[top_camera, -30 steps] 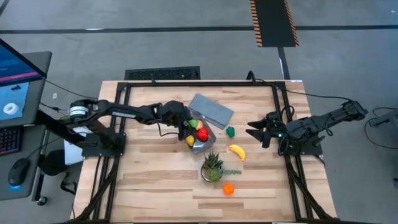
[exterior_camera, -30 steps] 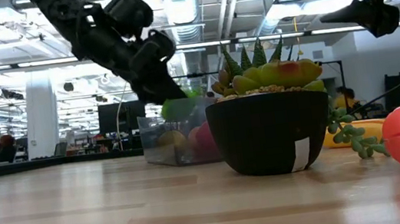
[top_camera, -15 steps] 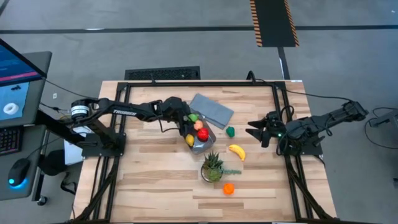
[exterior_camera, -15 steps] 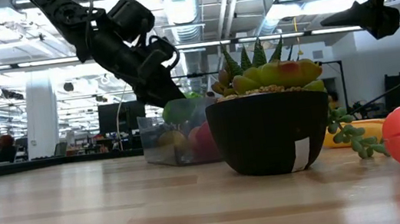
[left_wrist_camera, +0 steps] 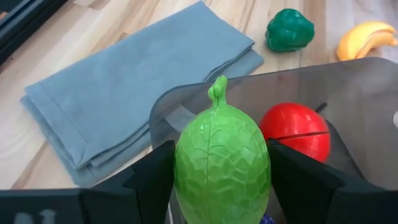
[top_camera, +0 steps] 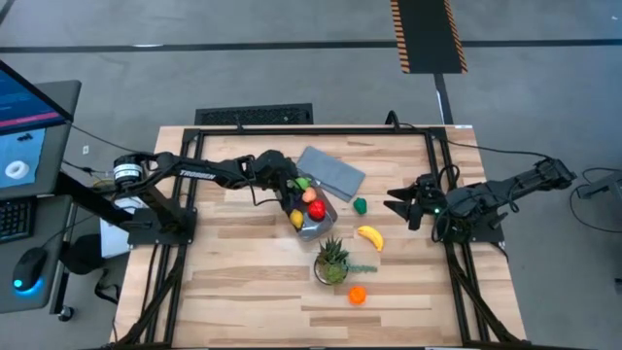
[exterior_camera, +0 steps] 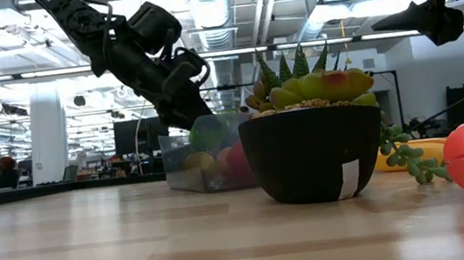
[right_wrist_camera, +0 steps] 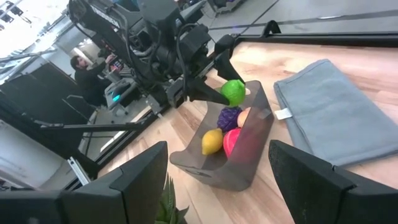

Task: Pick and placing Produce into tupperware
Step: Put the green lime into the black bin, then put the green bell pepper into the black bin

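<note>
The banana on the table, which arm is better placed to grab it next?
Right, probably. The right gripper hangs open near the banana, empty. The left gripper is across the tupperware, with the green fruit between its fingers.

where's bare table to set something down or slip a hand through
Free: the wide near strip of the table left of the potted plant and orange piece, and the stretch left of the tub. Crowded: the centre, where the left end effector holds a green fruit over the tub beside the grey cloth, green pepper and banana.
</note>
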Available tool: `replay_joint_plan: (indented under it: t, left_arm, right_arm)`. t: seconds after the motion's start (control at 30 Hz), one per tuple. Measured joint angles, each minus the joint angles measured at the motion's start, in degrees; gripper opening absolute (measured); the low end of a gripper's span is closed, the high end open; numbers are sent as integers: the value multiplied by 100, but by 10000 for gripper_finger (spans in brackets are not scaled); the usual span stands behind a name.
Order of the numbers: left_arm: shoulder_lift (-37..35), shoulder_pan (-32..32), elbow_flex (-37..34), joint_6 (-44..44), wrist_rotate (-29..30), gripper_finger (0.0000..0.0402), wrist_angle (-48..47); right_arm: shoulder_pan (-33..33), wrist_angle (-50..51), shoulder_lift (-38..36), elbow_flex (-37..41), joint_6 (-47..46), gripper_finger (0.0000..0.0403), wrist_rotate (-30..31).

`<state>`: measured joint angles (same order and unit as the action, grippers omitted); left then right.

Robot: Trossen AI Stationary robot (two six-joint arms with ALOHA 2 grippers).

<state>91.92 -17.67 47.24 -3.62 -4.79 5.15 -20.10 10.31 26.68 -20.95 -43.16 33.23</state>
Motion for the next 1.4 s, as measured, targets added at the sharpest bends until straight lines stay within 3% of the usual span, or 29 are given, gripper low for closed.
replay_joint_plan:
  t: [0.27, 0.6, 1.03, 1.17, 1.4]
  left_arm:
    - [20, 17, -15, -69, -195, 263, 71]
    - [4, 17, -14, -124, -241, 268, 228]
    - [-4, 8, 889, 152, -497, 269, -515]
    - [-6, -47, 1187, 66, -872, 269, -728]
    - [-474, -186, 1518, -423, -2070, 269, -992]
  right_arm:
    - [-4, 0, 0, 0, -36, 301, -7]
    - [-4, 0, 0, 0, -39, 301, -20]
    - [-7, 188, 193, 0, -202, 301, -148]
    - [-7, 178, 382, 0, -236, 301, -176]
    - [-11, 271, 696, 0, -379, 301, -188]
